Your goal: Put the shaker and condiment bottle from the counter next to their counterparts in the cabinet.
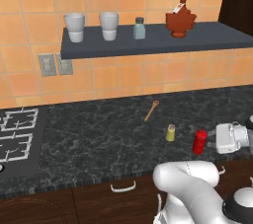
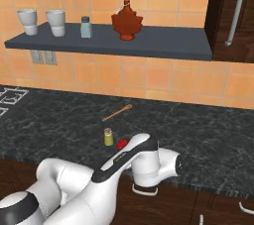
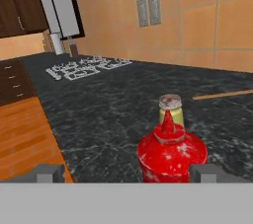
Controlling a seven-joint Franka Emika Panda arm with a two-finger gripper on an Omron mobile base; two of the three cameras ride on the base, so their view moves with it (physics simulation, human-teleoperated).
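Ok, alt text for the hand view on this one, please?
A red squeeze bottle stands upright on the dark counter, close ahead between the open gripper tips, untouched. A small yellow-green shaker stands right behind it, with a wooden stick farther right and a stove in the distance.

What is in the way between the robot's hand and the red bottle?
Nothing visible. The open gripper sits right up against the red condiment bottle, one fingertip on each side. The yellow-green shaker stands behind the bottle, on its far side.
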